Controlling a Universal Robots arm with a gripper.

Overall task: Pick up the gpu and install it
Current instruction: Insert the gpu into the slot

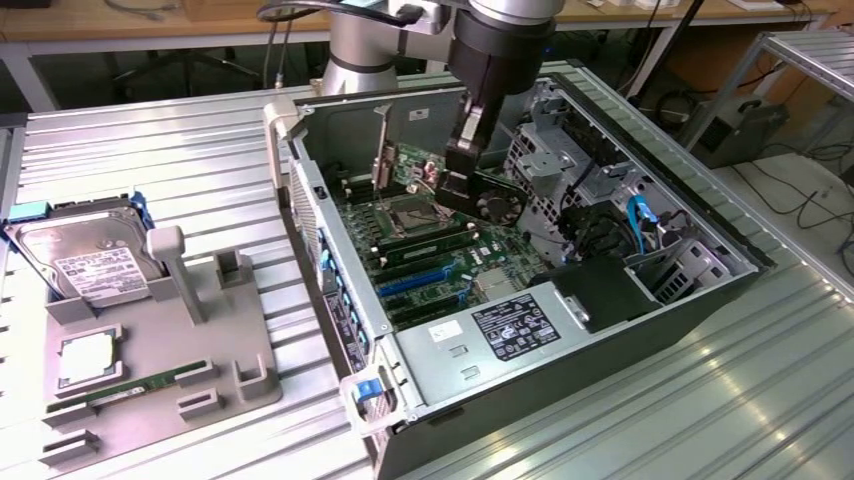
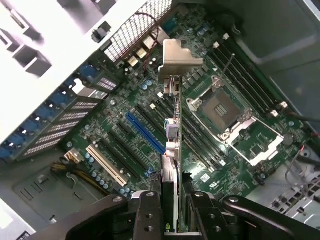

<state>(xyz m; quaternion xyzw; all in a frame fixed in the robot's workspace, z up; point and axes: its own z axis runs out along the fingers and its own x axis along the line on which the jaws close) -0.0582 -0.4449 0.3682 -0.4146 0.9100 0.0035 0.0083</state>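
Gpu (image 2: 171, 132) held on edge inside the open case (image 1: 694, 320), above the motherboard (image 2: 125, 110); silvery bracket end points toward the case's perforated rear wall. Lower edge hangs over the slot rows, just beside the blue slot (image 2: 145, 132); contact with any slot cannot be told.

Claw (image 2: 172, 199) partly closed, both fingers (image 2: 150, 212) pinching the card's faces around the middle.

CPU socket (image 2: 225, 112) lies bare on one side, free slots on the other.

Drive cage (image 1: 561, 160) crowds the claw on the exterior view's right.

Outside on the desk (image 1: 160, 140): hard drive (image 1: 87, 260) and memory stick (image 1: 127, 385) in a grey holder, well apart.
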